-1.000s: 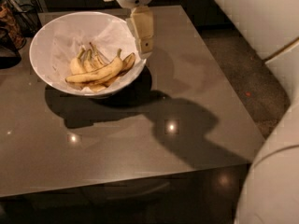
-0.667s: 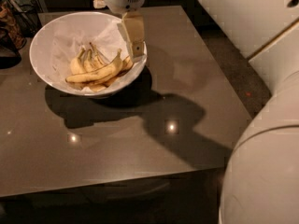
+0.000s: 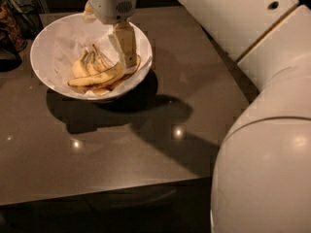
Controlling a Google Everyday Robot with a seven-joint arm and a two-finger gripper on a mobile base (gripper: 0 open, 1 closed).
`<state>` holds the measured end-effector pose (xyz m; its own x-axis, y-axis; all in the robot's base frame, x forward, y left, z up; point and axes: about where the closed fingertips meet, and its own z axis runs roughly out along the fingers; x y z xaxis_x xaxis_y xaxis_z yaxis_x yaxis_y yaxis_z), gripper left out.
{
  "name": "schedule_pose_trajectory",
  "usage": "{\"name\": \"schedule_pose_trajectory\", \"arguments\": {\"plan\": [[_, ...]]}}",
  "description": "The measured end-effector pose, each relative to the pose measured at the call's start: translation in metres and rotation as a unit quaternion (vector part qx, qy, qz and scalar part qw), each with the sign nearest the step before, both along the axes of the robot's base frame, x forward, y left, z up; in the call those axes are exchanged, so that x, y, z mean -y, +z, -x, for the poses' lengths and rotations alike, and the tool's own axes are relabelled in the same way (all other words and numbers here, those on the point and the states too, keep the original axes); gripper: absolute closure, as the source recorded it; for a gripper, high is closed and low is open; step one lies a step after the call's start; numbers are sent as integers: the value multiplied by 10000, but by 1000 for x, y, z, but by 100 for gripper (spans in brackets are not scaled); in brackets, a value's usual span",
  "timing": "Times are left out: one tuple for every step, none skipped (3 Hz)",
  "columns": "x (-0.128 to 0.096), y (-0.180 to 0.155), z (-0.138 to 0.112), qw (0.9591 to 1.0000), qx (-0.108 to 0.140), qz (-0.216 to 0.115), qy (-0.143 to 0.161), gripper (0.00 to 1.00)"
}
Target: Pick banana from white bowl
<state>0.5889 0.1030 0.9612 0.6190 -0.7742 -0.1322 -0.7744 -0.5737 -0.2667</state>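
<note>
The white bowl (image 3: 40, 69), lined with crumpled white paper, stands on the back left of the dark table. In it lies the long, speckled pale yellow banana (image 3: 95, 78), running from lower left up to the right. Shorter bananas (image 3: 81, 67) with dark stems lie just behind it. My gripper (image 3: 129, 66) reaches down into the right side of the bowl from above. Its tip is at the banana's right end, which it partly hides. I cannot tell whether it touches the banana.
The bowl stands on a dark brown table (image 3: 146, 144) whose front edge runs across the lower part of the view. My white arm (image 3: 262, 130) fills the right side. Dark cluttered objects (image 3: 12, 23) stand at the far left edge, beside the bowl.
The gripper has moved left and down, from the bowl's right rim into the bowl, to the banana's right end. The arm now fills more of the right side.
</note>
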Motion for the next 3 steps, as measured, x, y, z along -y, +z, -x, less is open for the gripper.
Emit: {"name": "schedule_pose_trajectory", "arguments": {"plan": [[-8, -7, 3, 9999, -97, 11, 109, 13], [-12, -12, 4, 9998, -149, 19, 149, 17], [-15, -17, 4, 9996, -226, 26, 177, 23]]}}
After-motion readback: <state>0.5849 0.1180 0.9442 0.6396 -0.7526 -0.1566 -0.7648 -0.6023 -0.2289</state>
